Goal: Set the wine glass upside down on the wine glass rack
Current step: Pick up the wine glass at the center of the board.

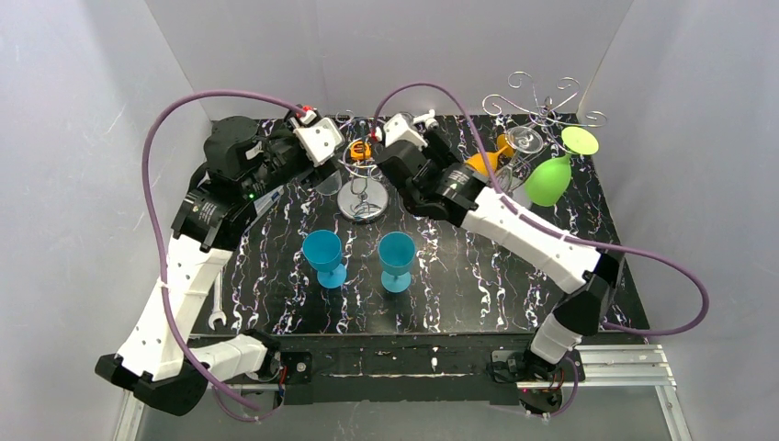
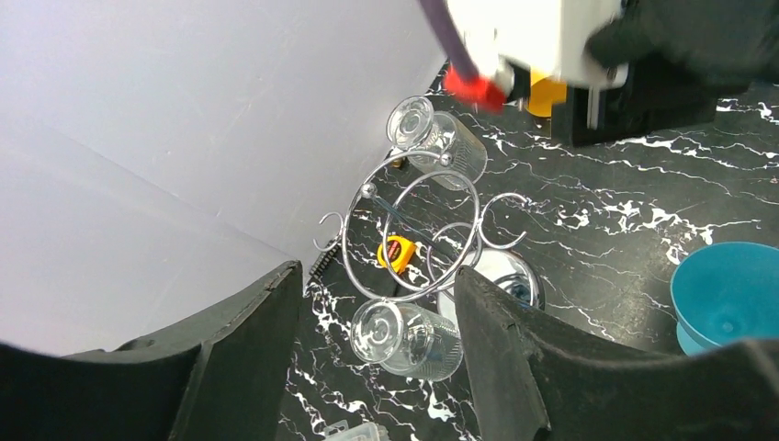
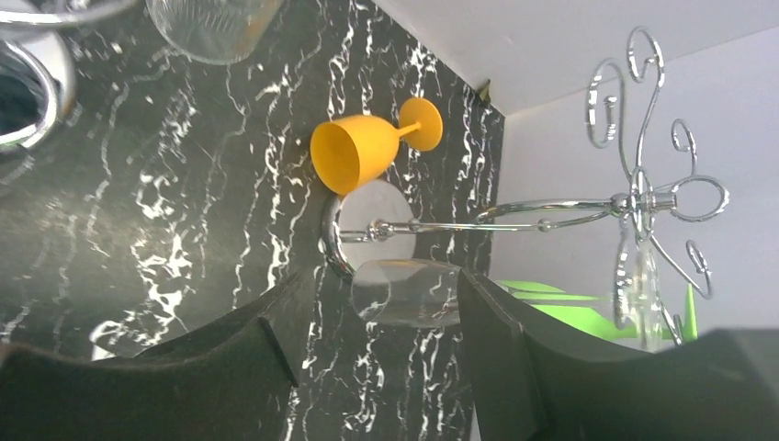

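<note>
The wine glass rack stands at the back right of the table. A green wine glass and a clear one hang upside down from it. An orange wine glass sits tilted by its base. Two blue wine glasses stand upright near the table's middle. My left gripper is open over the shorter loop stand, holding nothing. My right gripper is open and empty on that stand's right side, close to the rack.
The shorter loop stand at back centre carries two clear ribbed glasses. A yellow tape measure lies behind it. A wrench lies at the table's left edge. White walls close in the back and sides.
</note>
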Action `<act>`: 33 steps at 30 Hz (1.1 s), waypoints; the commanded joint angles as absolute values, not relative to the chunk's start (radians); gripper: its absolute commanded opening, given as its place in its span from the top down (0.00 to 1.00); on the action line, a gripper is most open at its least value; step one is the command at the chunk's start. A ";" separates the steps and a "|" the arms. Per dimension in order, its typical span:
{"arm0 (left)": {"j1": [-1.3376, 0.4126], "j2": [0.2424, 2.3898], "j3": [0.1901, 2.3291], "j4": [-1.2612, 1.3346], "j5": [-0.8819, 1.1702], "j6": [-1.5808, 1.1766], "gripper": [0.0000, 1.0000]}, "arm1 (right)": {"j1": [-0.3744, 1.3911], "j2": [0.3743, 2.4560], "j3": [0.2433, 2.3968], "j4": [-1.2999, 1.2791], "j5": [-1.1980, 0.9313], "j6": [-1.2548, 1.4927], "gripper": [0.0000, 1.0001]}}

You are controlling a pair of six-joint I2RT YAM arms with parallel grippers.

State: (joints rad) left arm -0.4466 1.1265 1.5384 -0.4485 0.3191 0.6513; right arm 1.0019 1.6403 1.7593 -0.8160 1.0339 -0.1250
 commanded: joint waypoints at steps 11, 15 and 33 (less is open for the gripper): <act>-0.427 1.065 1.515 -0.419 0.324 0.656 0.38 | 0.897 1.701 1.483 -0.567 1.081 -0.274 0.31; -0.423 1.060 1.507 -0.413 0.331 0.655 0.38 | 0.849 1.710 1.369 -0.411 1.069 -0.328 0.31; -0.416 1.032 1.443 -0.402 0.352 0.672 0.38 | 0.706 1.834 1.163 0.083 1.007 -0.432 0.37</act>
